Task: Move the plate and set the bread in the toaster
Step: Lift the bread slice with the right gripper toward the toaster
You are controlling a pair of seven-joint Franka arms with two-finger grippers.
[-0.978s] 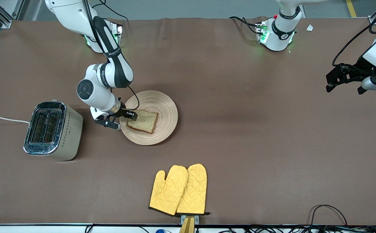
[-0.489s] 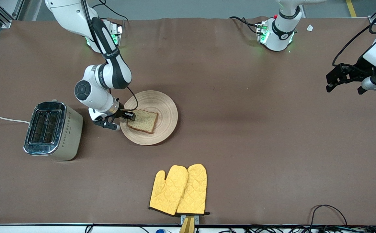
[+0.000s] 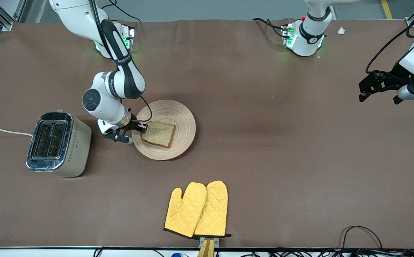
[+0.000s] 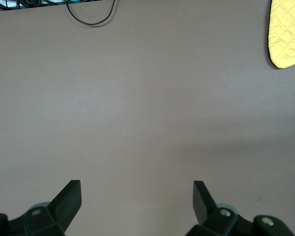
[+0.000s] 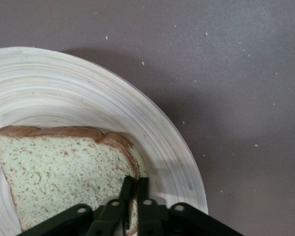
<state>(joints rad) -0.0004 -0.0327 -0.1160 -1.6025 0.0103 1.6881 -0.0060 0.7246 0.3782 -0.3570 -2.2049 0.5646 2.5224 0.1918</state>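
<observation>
Currently we are seeing the right gripper (image 3: 143,127) clamping the bread (image 3: 159,134) at its edge, while it still lies on the plate (image 3: 182,123) beside the toaster (image 3: 57,144). Left gripper (image 4: 136,201) is waiting, spread apart.

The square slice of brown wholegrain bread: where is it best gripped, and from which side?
Probably by the crust edge toward the toaster, as the right gripper does now. The square slice of brown wholegrain bread is thin and lies on the round wooden plate, so jaws closing across its thickness seem best.
</observation>
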